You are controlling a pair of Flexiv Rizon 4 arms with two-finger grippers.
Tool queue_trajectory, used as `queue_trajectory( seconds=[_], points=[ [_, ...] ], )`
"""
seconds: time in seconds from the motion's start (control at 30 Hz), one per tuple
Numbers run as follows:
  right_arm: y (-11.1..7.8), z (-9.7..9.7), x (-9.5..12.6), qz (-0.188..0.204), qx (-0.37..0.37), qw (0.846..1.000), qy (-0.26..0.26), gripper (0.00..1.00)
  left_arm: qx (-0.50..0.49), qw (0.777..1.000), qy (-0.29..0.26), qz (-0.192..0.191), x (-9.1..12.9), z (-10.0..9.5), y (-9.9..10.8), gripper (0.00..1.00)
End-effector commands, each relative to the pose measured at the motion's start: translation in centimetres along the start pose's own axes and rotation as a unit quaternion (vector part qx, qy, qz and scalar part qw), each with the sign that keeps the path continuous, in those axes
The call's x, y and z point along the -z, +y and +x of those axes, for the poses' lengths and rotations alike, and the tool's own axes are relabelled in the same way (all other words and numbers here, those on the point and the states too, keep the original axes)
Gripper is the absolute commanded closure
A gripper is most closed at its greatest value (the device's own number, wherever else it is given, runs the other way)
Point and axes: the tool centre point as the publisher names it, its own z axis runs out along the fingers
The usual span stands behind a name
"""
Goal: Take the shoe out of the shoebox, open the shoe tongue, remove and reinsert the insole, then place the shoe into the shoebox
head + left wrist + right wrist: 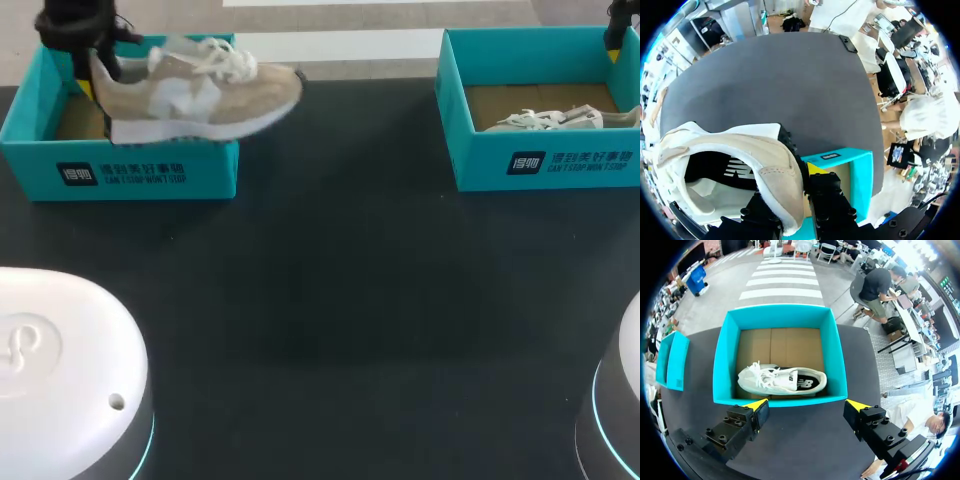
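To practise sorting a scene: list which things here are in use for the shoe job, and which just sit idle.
In use: beige shoe, held by its heel over the left box; left gripper, shut on it.
Idle for now: white shoe, lying in the right box; right gripper, open, that box ahead of it.

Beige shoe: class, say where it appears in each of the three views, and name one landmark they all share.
Head view: beige shoe at upper left, above the left teal box.
Left wrist view: its heel is held in the left gripper.
Right wrist view: not in it.
Shared landmark: the left teal box.
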Motion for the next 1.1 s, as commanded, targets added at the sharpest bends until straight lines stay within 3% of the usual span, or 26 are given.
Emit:
queue_trajectory(
  seconds=[0.03, 0.7, 0.9, 1.1],
  points=[
    [-0.1, 0.0, 0.0, -0.001, -0.001, 1.000, 0.000, 0.00, 0.002, 1.000, 0.003, -0.017, -0.2, -0.3, -1.8, 1.00],
    [-0.1, 0.0, 0.0, -0.001, -0.001, 1.000, 0.000, 0.00, 0.002, 1.000, 0.003, -0.017, -0.2, -0.3, -1.8, 1.00],
    [-0.1, 0.0, 0.0, -0.001, -0.001, 1.000, 0.000, 0.00, -0.019, 1.000, 0.020, -0.015, -0.4, -4.8, -6.0, 1.00],
    [-0.1, 0.0, 0.0, -0.001, -0.001, 1.000, 0.000, 0.00, 0.031, 0.999, 0.025, -0.011, -0.1, -9.0, -9.8, 1.00]
  ],
)
